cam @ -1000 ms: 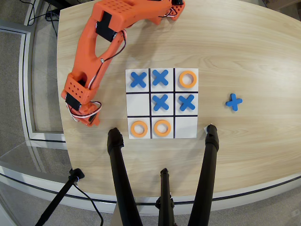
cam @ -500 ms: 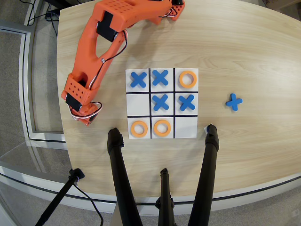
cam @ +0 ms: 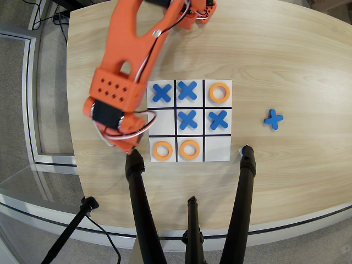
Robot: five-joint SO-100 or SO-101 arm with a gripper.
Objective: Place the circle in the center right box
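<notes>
Orange arm (cam: 129, 49) reaches down from the top of the overhead view, wrist over the surface (cam: 297, 60) just left of the grid board (cam: 189, 121). Gripper (cam: 127, 144) sits at the board's lower-left edge, next to the bottom-left cell. Jaws are seen from above under wires and housing; can't tell if they're open or closed, or gripping anything.

Board state:
- top row: blue X (cam: 161, 92), blue X (cam: 187, 90), orange circle (cam: 220, 92)
- middle row: left cell (cam: 161, 121) bare white, then X (cam: 188, 119) in the centre, X (cam: 218, 120) in the right cell
- bottom row: circle (cam: 163, 150), circle (cam: 189, 149), right cell (cam: 218, 148) bare

Only three circles visible, all flat inside their cells. Nearest to the gripper is the bottom-left one, just beside it, not clearly touching.

Spare blue X (cam: 273, 119) lies on the wood well right of the board. Black tripod legs (cam: 141, 209) cross the lower part of the view.
</notes>
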